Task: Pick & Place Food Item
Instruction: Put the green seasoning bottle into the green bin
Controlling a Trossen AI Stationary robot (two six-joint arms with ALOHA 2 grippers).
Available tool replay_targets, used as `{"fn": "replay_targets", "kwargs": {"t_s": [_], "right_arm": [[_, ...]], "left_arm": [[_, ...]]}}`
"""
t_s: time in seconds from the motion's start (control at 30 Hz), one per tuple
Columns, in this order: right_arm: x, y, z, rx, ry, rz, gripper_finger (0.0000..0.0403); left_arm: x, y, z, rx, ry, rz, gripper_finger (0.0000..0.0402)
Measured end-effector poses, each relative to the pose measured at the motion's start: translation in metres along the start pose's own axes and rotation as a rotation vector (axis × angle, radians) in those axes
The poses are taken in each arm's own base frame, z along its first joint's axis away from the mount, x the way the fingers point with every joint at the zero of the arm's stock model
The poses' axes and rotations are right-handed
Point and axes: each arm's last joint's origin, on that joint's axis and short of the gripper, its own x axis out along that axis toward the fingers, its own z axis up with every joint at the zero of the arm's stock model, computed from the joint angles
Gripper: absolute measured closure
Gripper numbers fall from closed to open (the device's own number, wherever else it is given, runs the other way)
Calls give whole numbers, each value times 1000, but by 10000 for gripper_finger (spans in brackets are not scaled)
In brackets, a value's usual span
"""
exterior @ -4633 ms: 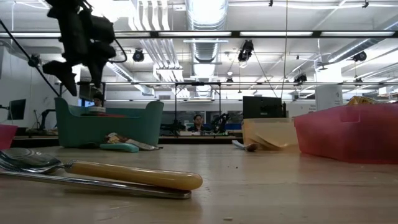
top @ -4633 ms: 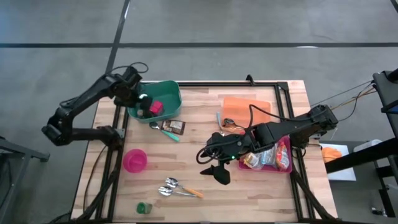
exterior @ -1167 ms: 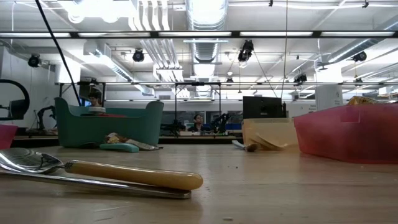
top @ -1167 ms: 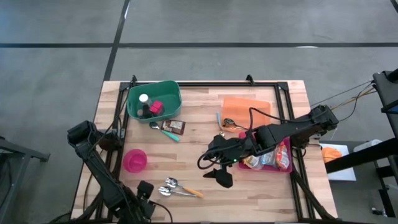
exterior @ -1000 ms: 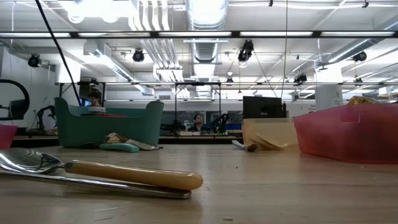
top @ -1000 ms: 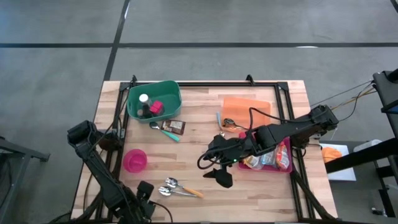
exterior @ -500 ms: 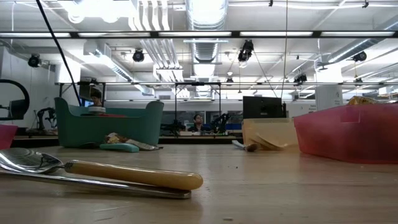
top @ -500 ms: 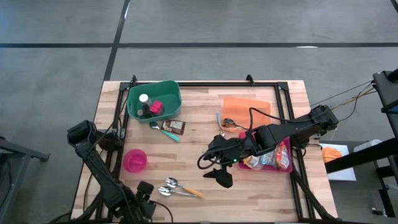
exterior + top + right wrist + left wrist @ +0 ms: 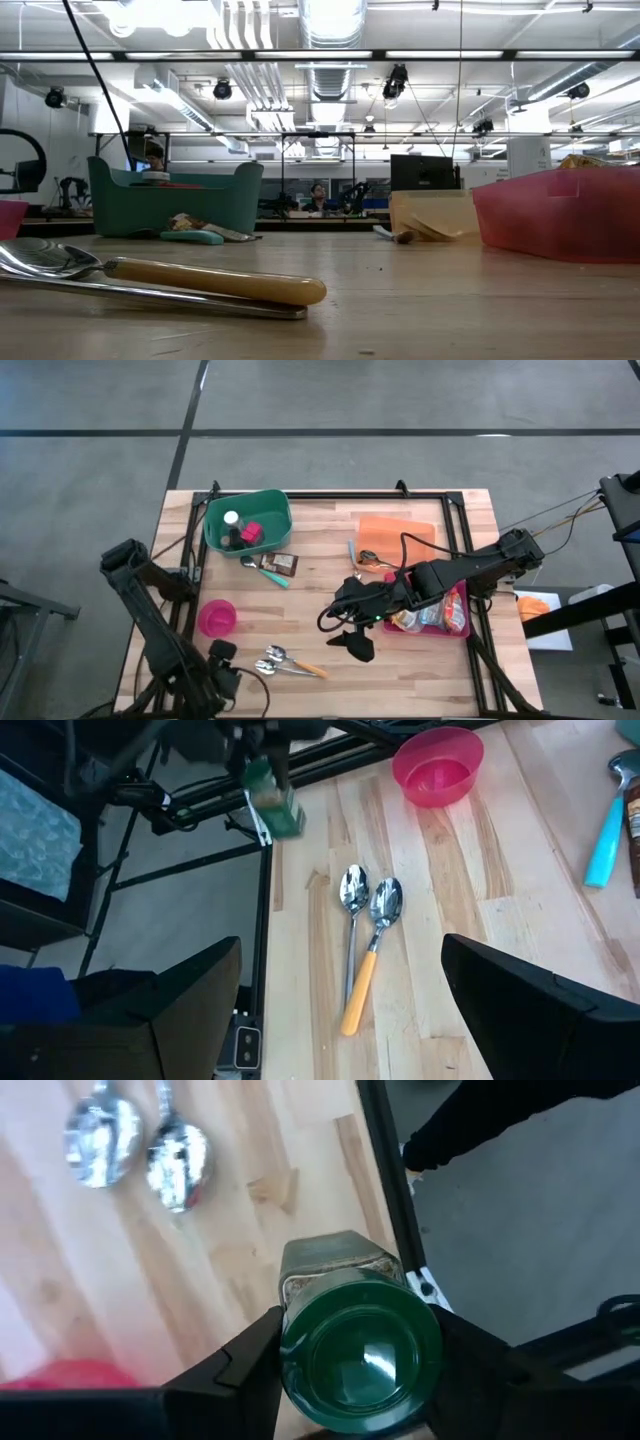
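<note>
Left pincer (image 9: pixel 355 1365): clenched on green-lidded jar (image 9: pixel 358 1340), lifted over the desk (image 9: pixel 300 605) near corner.
Right pincer (image 9: pixel 352 643): released, idle mid-desk.
Risk: jar slipping from narrow grip, dropping past the edge.

One camera looks straight down on the whole table (image 9: pixel 330 570), another sits at tabletop height right behind the yellow-handled spoon (image 9: pixel 210 282) facing the room, and each wrist camera looks down past its own fingers, both also catching the two spoons (image 9: pixel 362 910) seen from above.
</note>
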Motion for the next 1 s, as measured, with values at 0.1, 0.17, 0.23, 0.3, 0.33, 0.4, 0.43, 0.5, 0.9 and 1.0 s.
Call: {"fn": "replay_targets", "kwargs": {"t_s": [0.1,0.17,0.23,0.3,0.33,0.4,0.43,0.5,0.9,1.0], "right_arm": [[0,0,0,0,0,0,65],[0,0,0,0,-1,0,65],[0,0,0,-1,-1,1,65],[0,0,0,-1,-1,1,65],[0,0,0,-2,-1,1,65],[0,0,0,-2,-1,1,65],[0,0,0,-2,-1,0,65],[0,0,0,-2,-1,1,65],[0,0,0,-2,-1,0,65],[0,0,0,-1,0,0,65]], "left_arm": [[-22,6,-1,-17,-38,-22,208],[-38,11,-2,-28,-70,-34,208],[-53,18,-4,-60,-102,-13,208],[-69,25,-5,-97,-140,10,208],[-78,29,-5,-109,-154,16,208],[-94,37,-6,-135,-156,32,208],[-101,41,-7,-152,-151,47,208],[-116,50,-7,-211,-144,72,208],[-165,93,8,-538,-243,71,208],[-165,94,9,-543,-240,69,208]]}}
